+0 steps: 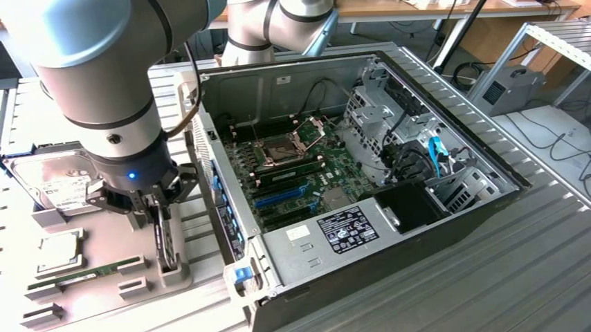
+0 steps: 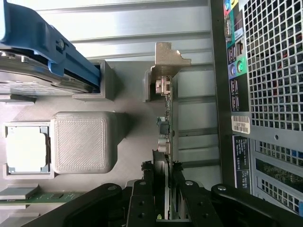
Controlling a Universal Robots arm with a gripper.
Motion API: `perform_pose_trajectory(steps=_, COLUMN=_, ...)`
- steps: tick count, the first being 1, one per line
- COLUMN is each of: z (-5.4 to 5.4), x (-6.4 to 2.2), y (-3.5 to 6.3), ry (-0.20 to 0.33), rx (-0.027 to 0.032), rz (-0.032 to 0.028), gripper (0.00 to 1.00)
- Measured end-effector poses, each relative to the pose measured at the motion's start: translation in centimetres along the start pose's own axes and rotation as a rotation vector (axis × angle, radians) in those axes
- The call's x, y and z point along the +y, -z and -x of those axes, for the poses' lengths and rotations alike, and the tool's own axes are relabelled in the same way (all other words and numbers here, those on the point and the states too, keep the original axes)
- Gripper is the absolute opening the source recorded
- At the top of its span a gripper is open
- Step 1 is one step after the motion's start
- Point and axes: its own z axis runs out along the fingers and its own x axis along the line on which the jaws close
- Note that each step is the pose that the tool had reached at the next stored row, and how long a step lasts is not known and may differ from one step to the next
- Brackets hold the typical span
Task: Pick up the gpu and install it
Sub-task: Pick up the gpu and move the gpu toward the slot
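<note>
Gripper [image 2: 163,176] is clamped on the gpu [image 2: 166,120], one finger each side of its edge. The card stands on edge in the grey tray [image 2: 132,109] right under the tool, so prob. not lifted yet, and the install isn't begun. Close beside the tool: chip [image 2: 26,149], memory stick [image 1: 88,271], hard drive [image 1: 55,183]. Past it, the open computer case [image 1: 369,173] w/ its blue slot [image 1: 277,197] bare, on a ribbed metal table [image 1: 480,277]. Beyond: desks, cables.

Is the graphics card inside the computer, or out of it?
Out. The graphics card stands on edge in the grey holder beside the computer case, with the hand clamped on it.
</note>
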Motion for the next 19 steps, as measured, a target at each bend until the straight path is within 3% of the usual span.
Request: perform_pose_trajectory(steps=19, z=0.02, x=0.04, y=0.81, ry=0.000, rx=0.0000, rz=0.0000, gripper=0.26)
